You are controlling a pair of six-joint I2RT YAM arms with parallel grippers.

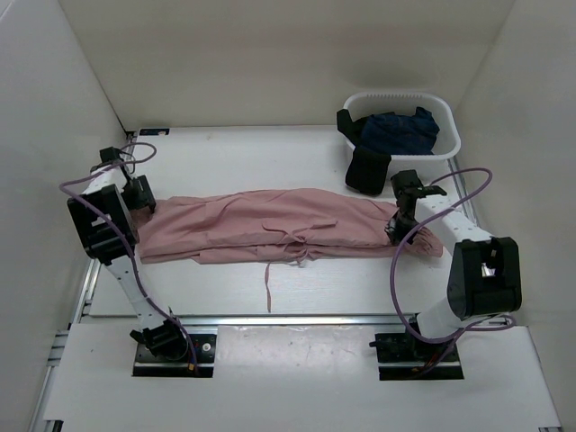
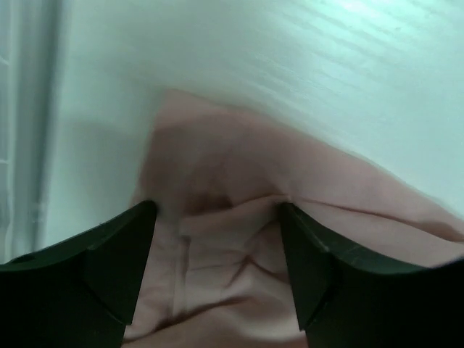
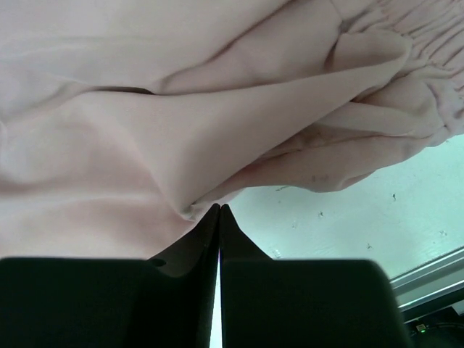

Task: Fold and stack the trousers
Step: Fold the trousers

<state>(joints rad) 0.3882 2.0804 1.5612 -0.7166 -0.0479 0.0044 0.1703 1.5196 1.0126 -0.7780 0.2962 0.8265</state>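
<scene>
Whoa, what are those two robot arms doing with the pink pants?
They are working on folding the trousers, which lie stretched out in a long strip. The left gripper hangs over one end with its jaws open and cloth between them. The right gripper has its jaws shut and seems to pinch a fold at the other end.

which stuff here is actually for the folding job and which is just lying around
For the job:
pink trousers, stretched out lengthwise
left tool, open over one end
right tool, shut at the other end

Lying about:
white basket
navy garment inside it
black garment draped over its rim
</scene>
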